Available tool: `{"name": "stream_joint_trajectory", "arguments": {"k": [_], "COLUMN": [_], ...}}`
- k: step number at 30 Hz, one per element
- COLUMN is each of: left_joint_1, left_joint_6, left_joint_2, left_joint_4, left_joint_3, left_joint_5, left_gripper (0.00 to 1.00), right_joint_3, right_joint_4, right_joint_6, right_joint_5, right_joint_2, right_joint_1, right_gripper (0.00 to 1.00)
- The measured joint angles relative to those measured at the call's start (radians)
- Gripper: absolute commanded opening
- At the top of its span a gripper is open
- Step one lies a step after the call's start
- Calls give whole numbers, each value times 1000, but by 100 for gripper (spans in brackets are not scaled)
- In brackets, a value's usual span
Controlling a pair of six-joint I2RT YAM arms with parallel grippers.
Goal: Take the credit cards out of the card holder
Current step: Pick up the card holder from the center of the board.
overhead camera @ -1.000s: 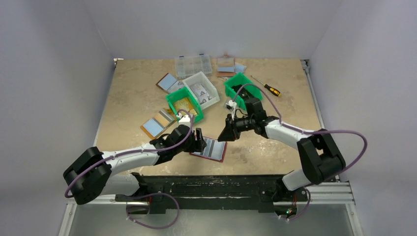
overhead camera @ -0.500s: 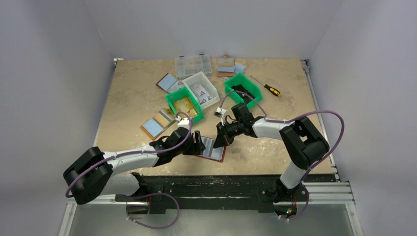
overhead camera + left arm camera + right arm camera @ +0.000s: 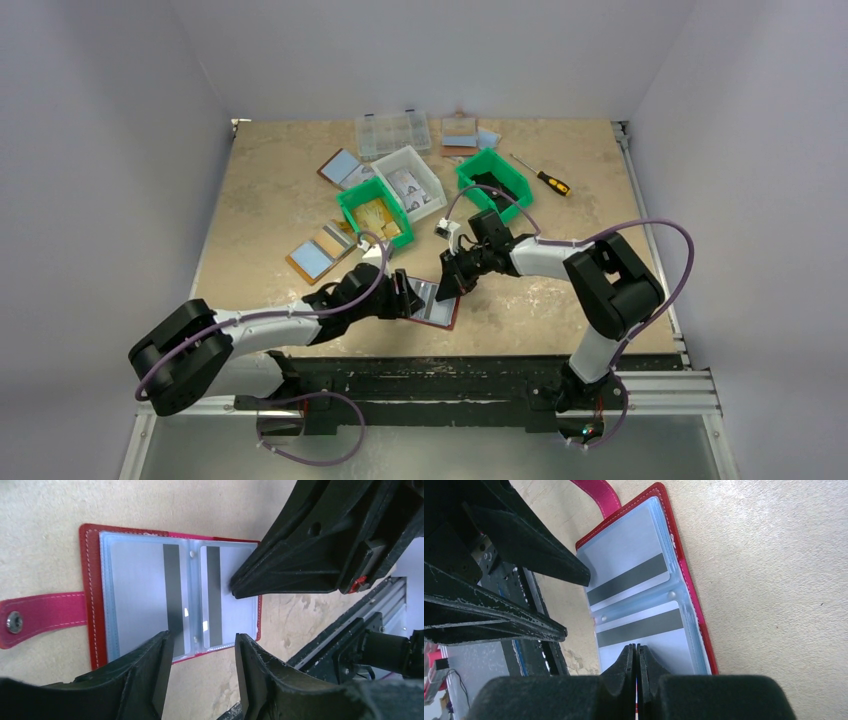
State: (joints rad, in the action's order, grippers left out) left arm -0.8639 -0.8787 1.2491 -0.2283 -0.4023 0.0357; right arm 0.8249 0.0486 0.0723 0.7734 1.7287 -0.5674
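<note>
The card holder (image 3: pixel 436 304) lies open on the table near the front edge, with a dark red rim (image 3: pixel 92 600) and a pink-red tab (image 3: pixel 45 617). Two credit cards, pale grey with dark bands, sit in its pale blue sleeves (image 3: pixel 140 590) (image 3: pixel 220 605). My left gripper (image 3: pixel 202 637) is open, its fingers straddling the holder's near edge by the fold. My right gripper (image 3: pixel 635 647) is shut, its tips resting on one card (image 3: pixel 649 630). The other card (image 3: pixel 624 570) lies beyond it. In the top view the two grippers (image 3: pixel 403 295) (image 3: pixel 447 285) meet over the holder.
Two green bins (image 3: pixel 375 210) (image 3: pixel 492 180) and a white bin (image 3: pixel 410 180) stand behind the holder. A clear organizer (image 3: pixel 393 132), tan-rimmed bifolds (image 3: pixel 322 250) (image 3: pixel 343 168) and a screwdriver (image 3: pixel 545 177) lie further back. The table's front edge and black rail (image 3: pixel 430 365) are just in front of the holder.
My right gripper has moved left and down onto the open holder. My left gripper has shifted slightly toward the front edge beside the holder.
</note>
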Motion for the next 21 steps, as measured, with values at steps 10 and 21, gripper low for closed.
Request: {"name": "stream_joint_trajectory", "arguments": {"k": [10,21], "left_joint_1": [0,5], "left_joint_6": [-12,11], "left_joint_2": [-91,-117], "left_joint_4": [98,190], "left_joint_3": [14,-26], "left_joint_5": [95,136], "left_gripper": [73,72], "right_joint_3": [14,35], "right_joint_4": [22,59], "right_joint_6": [-1,-17], "right_joint_5": [-5,-5], "right_joint_2": [2,14], "right_joint_1": [0,0], "right_gripper": [6,6]}}
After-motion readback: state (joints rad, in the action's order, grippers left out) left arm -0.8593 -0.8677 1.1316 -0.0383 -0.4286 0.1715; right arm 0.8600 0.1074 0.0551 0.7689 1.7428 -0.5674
